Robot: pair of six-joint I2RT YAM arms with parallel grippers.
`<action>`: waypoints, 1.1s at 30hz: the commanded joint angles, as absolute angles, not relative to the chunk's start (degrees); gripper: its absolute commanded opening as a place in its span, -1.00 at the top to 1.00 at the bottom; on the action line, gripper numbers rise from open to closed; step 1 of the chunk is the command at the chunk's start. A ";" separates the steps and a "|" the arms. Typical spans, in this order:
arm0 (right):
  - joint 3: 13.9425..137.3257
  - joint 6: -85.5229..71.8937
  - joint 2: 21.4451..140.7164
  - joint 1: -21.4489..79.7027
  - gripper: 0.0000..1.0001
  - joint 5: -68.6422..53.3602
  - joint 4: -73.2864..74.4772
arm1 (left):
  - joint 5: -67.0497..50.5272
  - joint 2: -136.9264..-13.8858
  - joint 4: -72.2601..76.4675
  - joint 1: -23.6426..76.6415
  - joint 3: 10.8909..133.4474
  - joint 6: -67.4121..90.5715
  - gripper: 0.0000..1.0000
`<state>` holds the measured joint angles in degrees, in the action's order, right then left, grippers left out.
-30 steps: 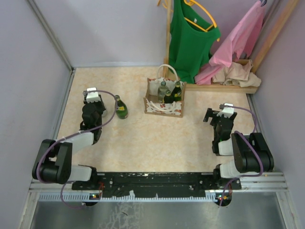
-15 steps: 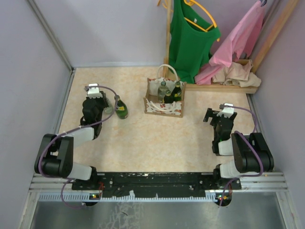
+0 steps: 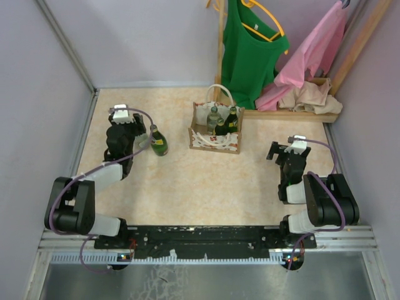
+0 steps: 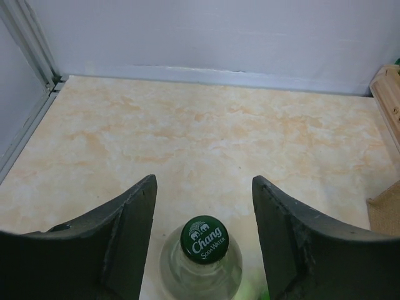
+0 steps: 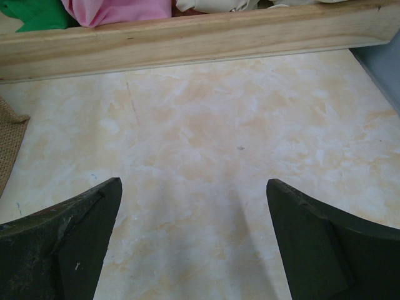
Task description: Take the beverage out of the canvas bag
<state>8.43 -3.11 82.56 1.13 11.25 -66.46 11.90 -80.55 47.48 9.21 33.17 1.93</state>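
Observation:
The canvas bag stands mid-table with white handles; it holds a clear bottle and two dark green bottles. Outside the bag, a green bottle stands to its left. In the left wrist view a clear glass bottle with a green "Chang" cap stands upright between my left gripper's fingers. My left gripper is open, with its jaws apart from the cap on both sides; it also shows in the top view. My right gripper is open and empty over bare table, right of the bag.
A wooden rack at the back right holds a green shirt, a pink garment and a beige cloth heap. Its base board runs across the right wrist view. Walls close in the left, back and right sides.
My left gripper has shifted a little toward the back wall, over the bottles on the left. The bag, the bottles and my right arm have not moved.

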 commanded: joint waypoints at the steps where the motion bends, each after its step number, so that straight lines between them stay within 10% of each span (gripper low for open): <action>1: 10.44 -2.43 82.71 1.62 -0.98 11.52 -69.61 | 11.25 -78.32 47.55 8.88 35.24 2.63 -0.39; 33: 10.43 -2.45 82.70 1.63 -0.98 11.60 -69.61 | -22.32 -94.92 18.76 33.04 72.62 -2.80 -0.40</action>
<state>8.43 -3.11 82.56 1.13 11.25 -66.46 -19.49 -93.36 18.94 30.98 69.82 -1.41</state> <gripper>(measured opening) 0.990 0.695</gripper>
